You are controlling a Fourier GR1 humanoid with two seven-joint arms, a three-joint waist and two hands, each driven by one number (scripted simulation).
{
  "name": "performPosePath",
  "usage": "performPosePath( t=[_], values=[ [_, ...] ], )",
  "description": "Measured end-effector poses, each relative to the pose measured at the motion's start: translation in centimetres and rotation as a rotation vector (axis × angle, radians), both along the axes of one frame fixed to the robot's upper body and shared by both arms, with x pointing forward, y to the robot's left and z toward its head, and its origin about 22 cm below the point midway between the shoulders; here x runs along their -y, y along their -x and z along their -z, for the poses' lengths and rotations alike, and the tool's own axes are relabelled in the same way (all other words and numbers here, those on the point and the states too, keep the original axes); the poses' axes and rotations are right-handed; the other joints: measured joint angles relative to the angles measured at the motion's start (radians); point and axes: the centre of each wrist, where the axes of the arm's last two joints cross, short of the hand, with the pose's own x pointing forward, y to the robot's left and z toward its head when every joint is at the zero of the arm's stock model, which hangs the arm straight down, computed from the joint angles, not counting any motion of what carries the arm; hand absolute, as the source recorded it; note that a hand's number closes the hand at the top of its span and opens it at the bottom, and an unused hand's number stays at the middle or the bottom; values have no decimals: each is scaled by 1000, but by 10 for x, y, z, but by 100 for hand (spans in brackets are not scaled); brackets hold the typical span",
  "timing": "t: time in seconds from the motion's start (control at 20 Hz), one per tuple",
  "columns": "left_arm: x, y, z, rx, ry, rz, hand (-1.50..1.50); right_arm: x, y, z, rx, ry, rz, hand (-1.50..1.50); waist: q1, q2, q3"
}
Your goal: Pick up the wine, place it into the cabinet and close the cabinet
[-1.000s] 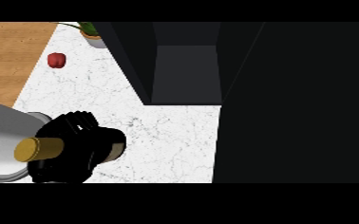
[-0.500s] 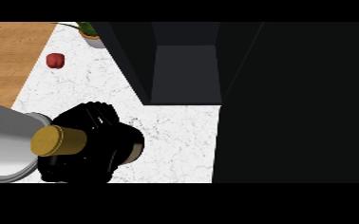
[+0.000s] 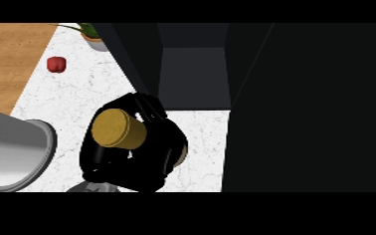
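The black left hand [image 3: 140, 152] curls round a round gold-topped wine bottle [image 3: 115, 128], just before the dark open cabinet [image 3: 192, 77].

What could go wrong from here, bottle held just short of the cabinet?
1. The bottle, held in the left hand, sits left of the cabinet's opening; it could clip the dark side wall on the way in.
2. The hand hides most of the bottle, so any slip would be hard to spot.
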Motion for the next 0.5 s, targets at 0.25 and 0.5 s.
performPosePath(
  t=[0.25,0.5],
  values=[
    [27,-13,-14,-1,13,-4,150,5,2,5,4,11,7,-150,-2,1,0],
    [57,-16,-26,4,-4,-36,150,5,1,4,0,12,4,-150,-2,0,0]
  ],
)
